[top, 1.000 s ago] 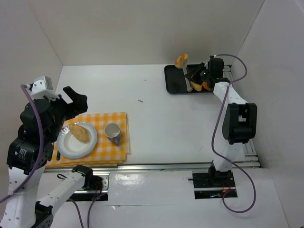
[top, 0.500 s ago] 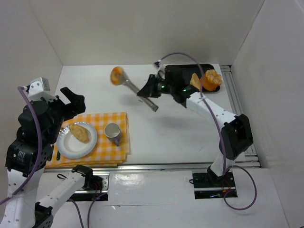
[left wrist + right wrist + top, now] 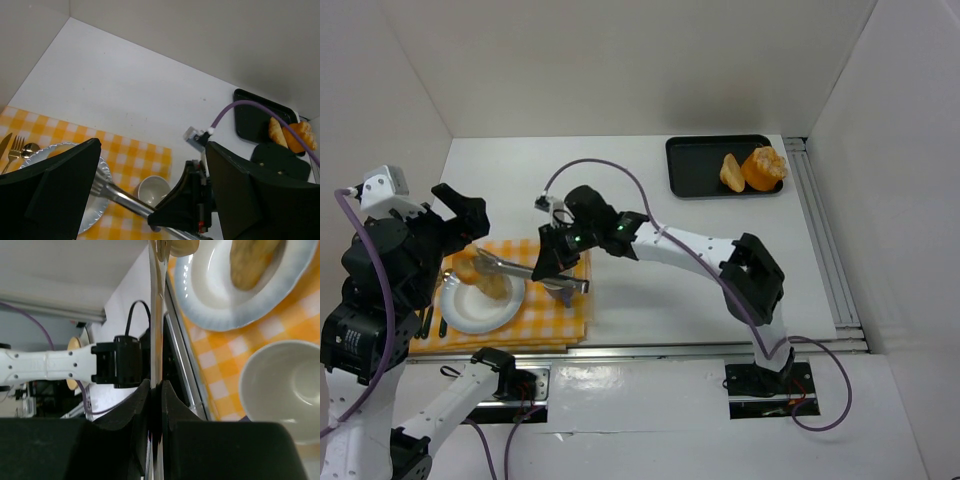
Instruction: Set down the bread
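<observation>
The tongs (image 3: 515,267) are clamped in the right gripper (image 3: 553,268), bread (image 3: 466,266) pinched beyond it over the plate (image 3: 470,316). Placing is judged underway; the squeeze should be eased next.

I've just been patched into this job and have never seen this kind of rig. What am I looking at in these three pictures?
Two robot arms sit at the near edge of a white table. The wide picture looks down from above and behind them; the other two come from cameras on each wrist. The right gripper is shut on metal tongs, which carry a piece of bread above the edge of the white plate; another piece already lies on it. The plate and a cup stand on a checked cloth. The left gripper hovers open beside the plate, holding nothing. A black tray at the far right holds two more pieces.
</observation>
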Controlling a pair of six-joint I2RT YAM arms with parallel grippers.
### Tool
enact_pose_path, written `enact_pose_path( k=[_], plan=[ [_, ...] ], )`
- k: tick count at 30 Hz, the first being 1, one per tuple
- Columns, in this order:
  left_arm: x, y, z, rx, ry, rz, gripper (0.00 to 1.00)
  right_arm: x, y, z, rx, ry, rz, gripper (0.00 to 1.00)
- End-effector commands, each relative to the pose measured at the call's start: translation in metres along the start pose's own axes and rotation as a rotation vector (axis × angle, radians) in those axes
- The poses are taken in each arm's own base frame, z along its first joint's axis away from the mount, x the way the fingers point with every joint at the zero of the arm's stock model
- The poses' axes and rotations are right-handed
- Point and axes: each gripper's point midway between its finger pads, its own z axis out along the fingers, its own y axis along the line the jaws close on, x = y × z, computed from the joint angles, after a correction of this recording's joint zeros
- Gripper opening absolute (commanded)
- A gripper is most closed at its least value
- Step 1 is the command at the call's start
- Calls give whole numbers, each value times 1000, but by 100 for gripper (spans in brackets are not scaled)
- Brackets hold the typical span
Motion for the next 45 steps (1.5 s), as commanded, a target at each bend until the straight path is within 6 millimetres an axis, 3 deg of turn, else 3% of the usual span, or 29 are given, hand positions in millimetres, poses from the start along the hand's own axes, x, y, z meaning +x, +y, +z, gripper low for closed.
enact_pose_path(
  k=[1, 5, 9, 10, 12, 15, 17, 23, 27, 29, 30, 32, 33, 34, 35, 36, 37, 38, 39, 40, 43, 45],
  plan=[
    [-17, 0, -6, 3, -59, -10, 99, 6, 16, 13, -46, 49, -42, 3],
    [-14, 1, -4, 0, -51, -7, 99, 18, 8, 30, -37, 92, -32, 3],
    [-17, 0, -6, 3, -59, -10, 99, 25, 2, 39, -20, 118, -29, 15],
    [-17, 0, -6, 3, -59, -10, 99, 22, 5, 38, -24, 112, -34, 27],
    [-17, 0, -6, 3, -59, -10, 99, 23, 4, 38, -21, 118, -39, 42],
    [-14, -2, -4, 11, -53, -19, 99, 13, 8, 32, 7, 84, -61, 43],
    [-14, -2, -4, 11, -53, -19, 99, 0, 15, 21, 10, 48, -76, 51],
    [-14, -3, -4, 20, -50, -18, 99, -29, 27, -4, 8, -52, -117, 51],
    [-13, -5, -4, 28, -46, -18, 99, -61, 22, -33, 67, -156, -126, 51],
    [-13, -5, -4, 28, -46, -18, 99, -67, 10, -47, 115, -191, -113, 51],
    [-13, -5, -4, 28, -46, -18, 99, -83, 3, -65, 165, -253, -121, 51],
    [-13, -5, -4, 28, -46, -18, 99, -83, -23, -85, 252, -291, -88, 51],
    [-13, -5, -4, 28, -46, -18, 99, -100, -33, -117, 347, -390, -84, 51],
    [-13, -5, -4, 28, -46, -18, 99, -85, -57, -125, 451, -407, -53, 51],
    [-13, -5, -4, 28, -46, -18, 99, -83, -70, -140, 543, -451, -55, 51],
    [-12, -6, -1, 24, -38, -15, 99, -93, -78, -175, 685, -574, -67, 51],
    [-8, -5, 0, 21, -31, -11, 99, -88, -89, -187, 753, -606, -58, 51],
    [-8, -5, 0, 21, -30, -11, 99, -64, -112, -193, 834, -585, -37, 51],
    [-10, -6, 1, 24, -38, -14, 99, -64, -121, -214, 914, -643, -29, 51],
    [-4, -6, 6, 15, -18, -5, 99, -43, -143, -215, 975, -610, -14, 52],
    [5, -11, 14, 28, 19, 8, 99, -22, -175, -231, 1100, -608, 24, 54],
    [16, -15, 23, 38, 62, 21, 99, -5, -198, -229, 1163, -573, 34, 55]
  ],
)
